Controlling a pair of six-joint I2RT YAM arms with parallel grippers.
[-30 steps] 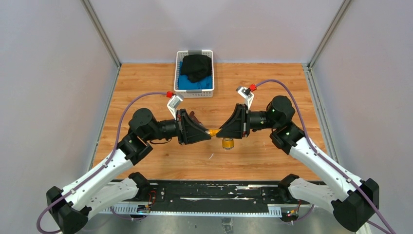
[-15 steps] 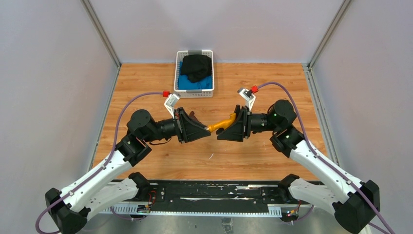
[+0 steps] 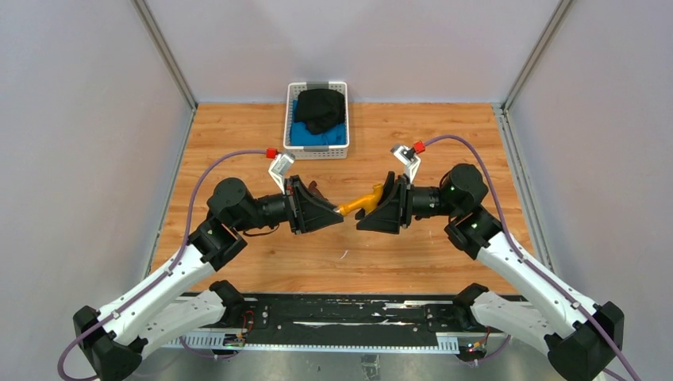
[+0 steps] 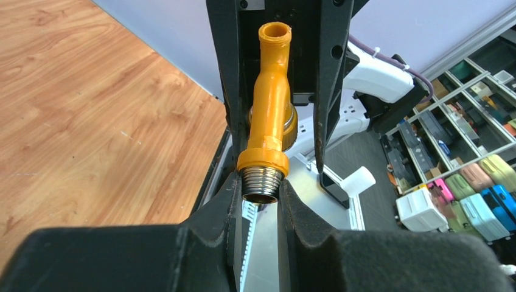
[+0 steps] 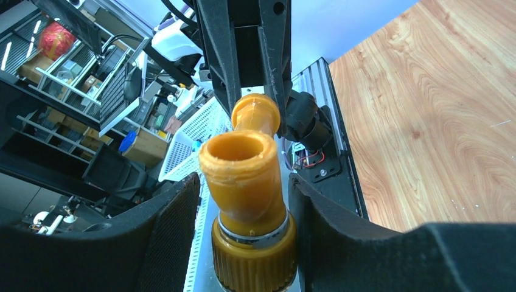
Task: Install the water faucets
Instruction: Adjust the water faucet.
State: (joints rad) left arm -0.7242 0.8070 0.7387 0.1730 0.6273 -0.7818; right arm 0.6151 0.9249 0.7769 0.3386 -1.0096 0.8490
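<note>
- Above the middle of the wooden table, the brass-yellow metal faucet with angled spout hangs between both claws.
- Left claw pinches its silvery threaded end.
- Right claw stands parted around its spout end, not squeezing.

The right pincer has let go of the yellow tap. Its jaws were clamped a second ago and now stand apart on either side of the knob. The tap has swung round, so the knob no longer hangs underneath. The right arm has barely moved.
</note>
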